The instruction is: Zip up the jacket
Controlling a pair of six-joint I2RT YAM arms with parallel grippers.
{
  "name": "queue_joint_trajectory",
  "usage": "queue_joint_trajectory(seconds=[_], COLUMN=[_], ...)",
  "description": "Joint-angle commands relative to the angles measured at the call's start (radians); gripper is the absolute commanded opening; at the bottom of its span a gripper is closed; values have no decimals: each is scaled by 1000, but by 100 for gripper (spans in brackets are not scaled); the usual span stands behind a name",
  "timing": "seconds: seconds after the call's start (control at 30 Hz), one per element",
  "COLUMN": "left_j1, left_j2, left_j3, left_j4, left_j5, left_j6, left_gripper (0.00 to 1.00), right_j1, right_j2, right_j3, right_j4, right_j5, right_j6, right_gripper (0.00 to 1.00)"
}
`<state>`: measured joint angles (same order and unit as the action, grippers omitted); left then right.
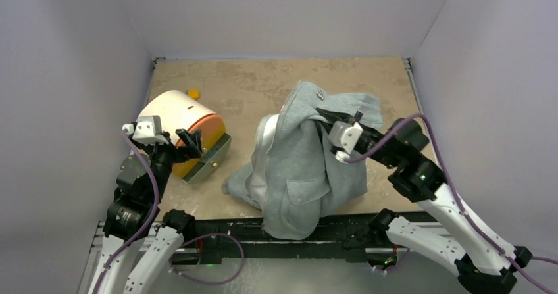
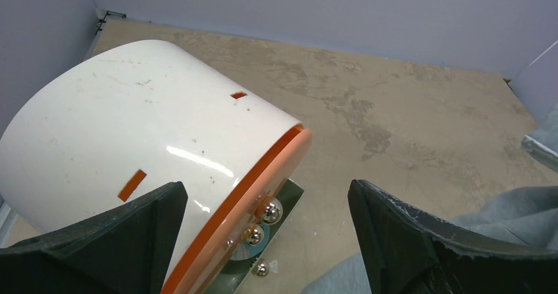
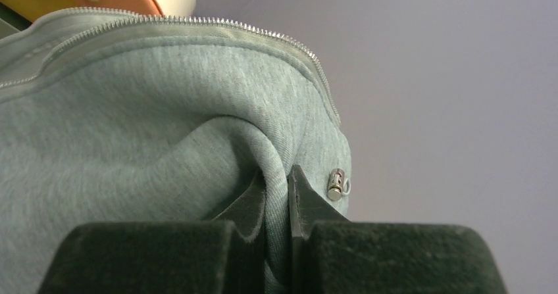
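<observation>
At the centre of the overhead frame, the jacket is seen bunched and partly lifted off the table. Its lower edge reaches the black rail at bottom centre, and its white lining is turned outward on the left. A fold of grey cloth near the top is clamped between the closed fingers of the right gripper. In the right wrist view the pinch is shown just beside a small metal fitting, with zipper teeth running along the upper edge of the fabric.

The left gripper is held spread wide with nothing in it, at the left of the frame.

The zip is judged not yet started. For the step to be done well, the jacket would best be laid flat with both front edges brought side by side. The bottom of the zip would then be held taut by one gripper while the slider is drawn up by the other. Cloth alone is gripped at present, and the slider cannot be picked out with certainty.

Beside the left gripper, a white drum with an orange rim is lying on its side on a metal base. Its opening is not shown, so its contents cannot be told. A small yellow object is seen outside it, at upper left.
</observation>
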<state>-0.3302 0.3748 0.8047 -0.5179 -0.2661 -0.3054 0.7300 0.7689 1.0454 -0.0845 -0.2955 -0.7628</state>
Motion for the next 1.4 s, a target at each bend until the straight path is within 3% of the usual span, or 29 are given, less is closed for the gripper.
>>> queue_joint_trajectory(seconds=[0.0, 0.1, 0.17, 0.2, 0.27, 0.3, 0.33, 0.5, 0.77, 1.07, 1.2, 1.37], left_j1=[-4, -4, -4, -4, -4, -3, -4, -4, -4, -4, -3, -4], left_j2=[11, 15, 18, 19, 18, 17, 16, 12, 41, 61, 62, 85], left_j3=[-5, -4, -4, -3, -3, -4, -3, -4, -1, 12, 10, 17], left_j4=[28, 28, 26, 25, 25, 25, 25, 24, 19, -1, -1, -10], left_j5=[-4, -2, -2, -1, -1, -1, -1, -7, -27, -55, -71, -76], left_j6=[-12, -11, -11, -11, -11, -11, -11, -12, -23, -35, -40, -44], left_gripper=[100, 100, 100, 100, 100, 100, 100, 100, 100, 100, 100, 100], right_j1=[1, -32, -110, -153, -211, -217, -217, -218, -219, -208, -27, 171], right_j2=[137, 323, 474, 549, 678, 722, 753, 708, 448, 310, 334, 415], right_j3=[-31, -53, 10, 67, 174, 218, 248, 275, 197, 35, -8, -43], right_j4=[321, 488, 577, 592, 599, 601, 601, 502, 9, -156, -169, -111], right_j5=[107, 151, 137, 123, 135, 168, 199, 316, 401, 206, 384, 468], right_j6=[-87, -114, -66, 8, 101, 111, 114, 338, 801, 1093, 1178, 1339], right_gripper=[1, 3, 17, 29, 77, 88, 93, 96, 99, 99, 98, 97])
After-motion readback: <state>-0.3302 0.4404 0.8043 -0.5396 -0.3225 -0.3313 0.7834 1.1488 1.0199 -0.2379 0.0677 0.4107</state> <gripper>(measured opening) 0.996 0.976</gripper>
